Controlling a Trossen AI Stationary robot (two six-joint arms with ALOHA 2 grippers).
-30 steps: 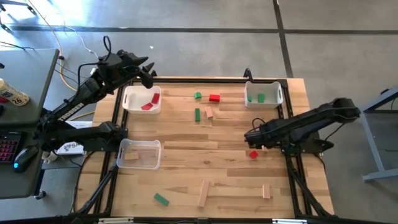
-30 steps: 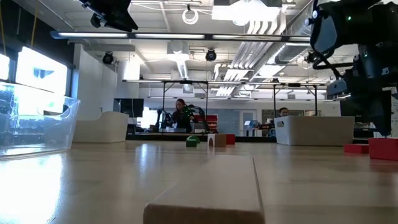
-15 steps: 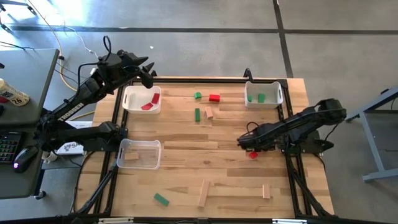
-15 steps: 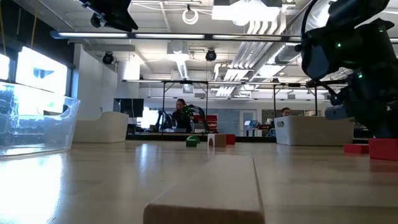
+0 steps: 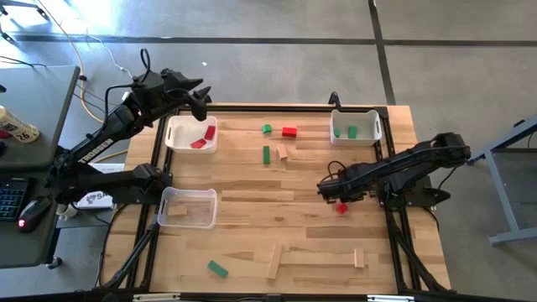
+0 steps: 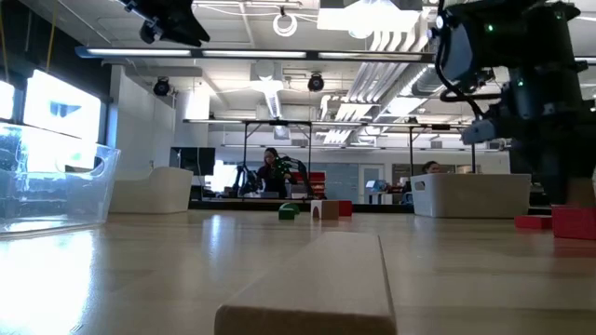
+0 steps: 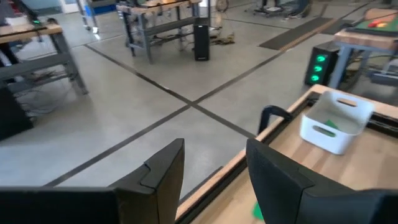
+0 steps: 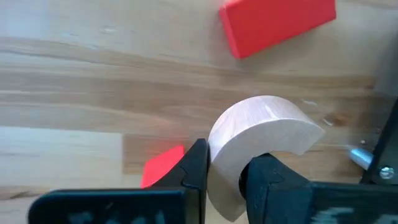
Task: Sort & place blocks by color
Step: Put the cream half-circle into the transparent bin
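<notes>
The right gripper [image 5: 329,191] is shifted slightly leftward since a second ago, its jaws clamped on a plain curved wooden block [image 8: 264,140] above a red block [image 5: 341,208]. Open bench [image 5: 277,220] lies leftward. The left gripper [image 5: 201,96], jaws parted and empty, is held beyond the far edge.

Floor [image 5: 277,59] was grey concrete, crossed by dark seam lines. A side desk [image 5: 29,126] stood at the left of the high view with a keyboard [image 5: 8,200] and mouse [image 5: 32,210] on it. Orange cable [image 5: 80,63] trailed over the floor. In the low view, a ceiling [image 6: 372,37] of exposed ducts and strip lights, bright windows [image 6: 65,107] at left, a person [image 6: 272,172] seated far back. Metal workbenches [image 7: 161,22] stood in the left wrist view.
</notes>
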